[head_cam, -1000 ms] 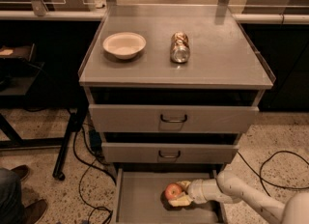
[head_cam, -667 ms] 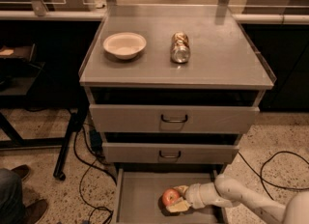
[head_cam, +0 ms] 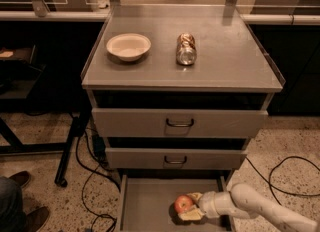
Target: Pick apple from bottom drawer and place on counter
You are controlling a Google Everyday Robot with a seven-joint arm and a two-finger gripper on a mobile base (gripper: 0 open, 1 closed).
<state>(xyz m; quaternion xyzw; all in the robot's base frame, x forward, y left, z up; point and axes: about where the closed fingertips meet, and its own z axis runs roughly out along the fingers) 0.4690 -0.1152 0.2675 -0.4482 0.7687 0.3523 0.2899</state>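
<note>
We see our pincer [head_cam: 188, 206] down low in the bottom drawer [head_cam: 145, 206], close to the drawer's right wall. It comes in from the right on a white arm [head_cam: 250, 207]. Its two pale fingers [head_cam: 194, 196] are closed. One finger is on the far side of the apple [head_cam: 182, 203] and one is on the near side, and both touch it. So the pincer has hold of the apple.

The apple is red with a little yellow patch. It sits right at the tip of the pincer, on the pincer's left end, over the drawer floor. We cannot tell if the apple rests on that floor or is lifted a bit off it. The drawer is pulled out, and its bare grey floor spreads away to the left of the pincer.

Just past the pincer, higher in the picture, are two grey drawer fronts, the lower front [head_cam: 140, 158] and the upper front [head_cam: 130, 122]. Each has a dark handle.

The counter [head_cam: 225, 56] is high above the pincer and well apart from it. A white bowl [head_cam: 128, 46] stands on it, up and to the left of the pincer. A shiny crushed can [head_cam: 186, 49] lies on its side there too, almost straight up from the pincer. The can is near the bowl but not touching it.

On the speckled floor [head_cam: 35, 136], to the right of the pincer, a dark cable [head_cam: 290, 176] makes a loop. Far to the left of the pincer we see a dark shoe [head_cam: 20, 178].
</note>
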